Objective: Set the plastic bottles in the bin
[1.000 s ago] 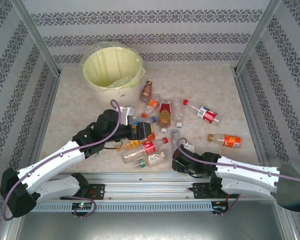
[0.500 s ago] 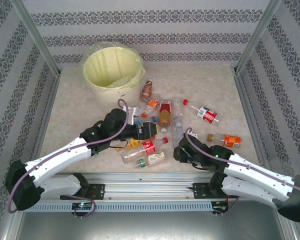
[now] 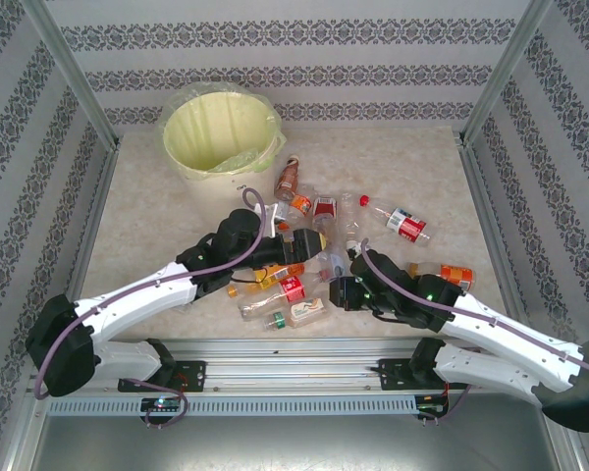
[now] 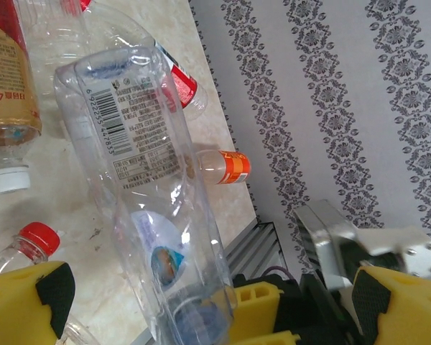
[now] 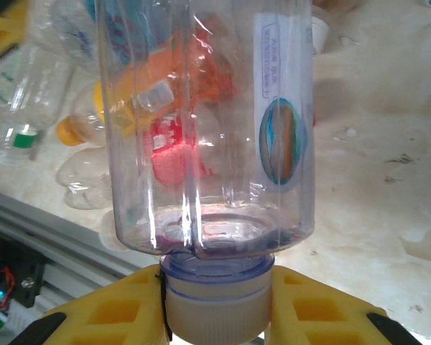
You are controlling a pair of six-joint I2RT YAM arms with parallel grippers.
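Pale stone-look table point(image 3: 157, 206), striped walls point(image 3: 294, 39) | Step: pickup; your right gripper point(image 3: 346, 291) pinches a clear bottle point(image 5: 208, 122) by its cap point(image 5: 217, 291), well short of the bin point(image 3: 201, 123) | Left gripper point(image 3: 294, 250) gapes wide | Next, I judge: pass it to the left gripper, carry over the bin, release.

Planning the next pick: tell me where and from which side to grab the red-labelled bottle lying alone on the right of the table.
Grip the red-labelled bottle across its labelled middle, probably straight down from above. It lies flat and diagonal, red cap toward the far left, with bare table along both long sides, leaving room to straddle it.
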